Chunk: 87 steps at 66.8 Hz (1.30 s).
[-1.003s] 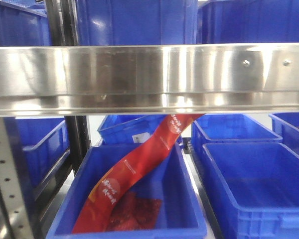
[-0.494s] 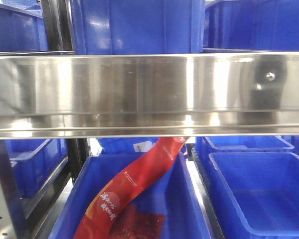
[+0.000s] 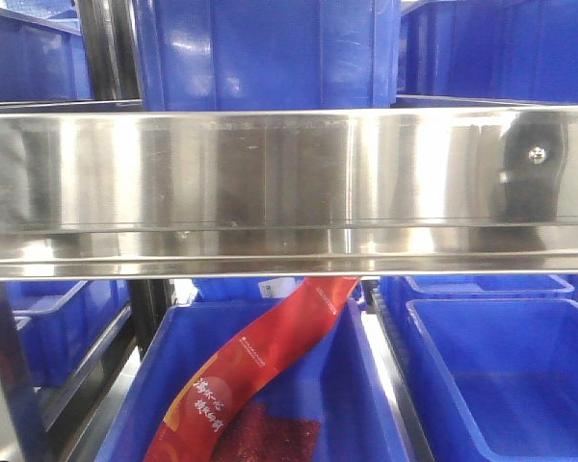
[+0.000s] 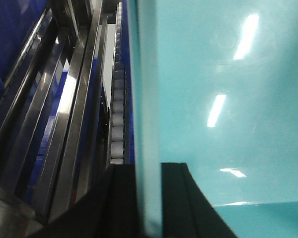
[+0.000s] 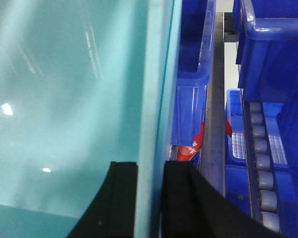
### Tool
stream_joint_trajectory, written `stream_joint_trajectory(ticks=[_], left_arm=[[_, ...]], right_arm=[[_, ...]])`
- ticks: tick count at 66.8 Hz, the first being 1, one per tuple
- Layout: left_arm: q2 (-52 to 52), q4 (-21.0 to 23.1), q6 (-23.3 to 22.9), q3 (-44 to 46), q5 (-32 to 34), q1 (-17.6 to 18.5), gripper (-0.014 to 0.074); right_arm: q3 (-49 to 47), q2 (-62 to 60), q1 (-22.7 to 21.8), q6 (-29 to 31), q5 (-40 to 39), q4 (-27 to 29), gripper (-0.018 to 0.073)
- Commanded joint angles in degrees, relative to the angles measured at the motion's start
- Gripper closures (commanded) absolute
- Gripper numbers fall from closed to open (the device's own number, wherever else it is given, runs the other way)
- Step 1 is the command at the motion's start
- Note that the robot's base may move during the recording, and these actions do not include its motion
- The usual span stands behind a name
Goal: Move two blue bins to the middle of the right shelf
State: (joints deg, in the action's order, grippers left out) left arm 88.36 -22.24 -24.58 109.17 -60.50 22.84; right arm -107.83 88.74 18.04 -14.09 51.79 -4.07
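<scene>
Left hand (image 4: 149,198) clamped on the bin wall (image 4: 144,114), black fingers (image 4: 121,198) either side. Right hand (image 5: 150,198) same deal, gripping the opposite wall (image 5: 154,99). Blue bins up at 12 o'clock above the steel shelf rail (image 3: 289,183). Red bag (image 3: 260,361) in a lower bin (image 3: 361,404) at 6.

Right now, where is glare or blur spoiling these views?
Front view: bright vertical glare bands on the steel shelf beam; the red snack packet below stays readable. Left wrist view: ceiling-light streaks on the glossy teal bin wall, edges soft. Right wrist view: the same wall looks hazy, with small highlights.
</scene>
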Motion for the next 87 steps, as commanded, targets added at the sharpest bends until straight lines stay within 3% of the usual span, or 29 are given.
stream_joint_trajectory(ticks=[1,26,36,43,53,76,87], left_arm=[[-0.5,-0.3,0.7,0.8,4.6,0.2,0.0707],[-0.5,-0.3,0.7,0.8,6.6,0.2,0.0707],[-0.4,1.6,0.7,0.8,4.4,0.2,0.0707],[-0.4,3.5,0.3,-1.1,2.9,0.2,0.0707],[-0.4,5.2,-0.1,-6.1,2.9,0.2,0.0707],[-0.4,5.1,-2.8,-21.2,16.6,0.2,0.0707],[-0.4,5.2,-3.0,-22.9,17.4,0.2,0.0706]], right_arm=[[-1.3,-1.3,0.5,1.2,-7.3,2.3,0.0722],[-1.3,-1.3,0.5,1.2,-7.3,2.3,0.0722],[-1.3,-1.1,0.5,1.2,-5.2,2.5,0.0722],[-0.6,-0.1,0.5,-3.6,0.1,2.5,0.0727],[4.3,0.0,0.5,-5.5,-0.2,2.5,0.0727],[16.9,0.3,0.5,-7.5,-8.1,3.2,0.0727],[17.7,1.0,0.6,-7.4,-8.6,3.4,0.0727]])
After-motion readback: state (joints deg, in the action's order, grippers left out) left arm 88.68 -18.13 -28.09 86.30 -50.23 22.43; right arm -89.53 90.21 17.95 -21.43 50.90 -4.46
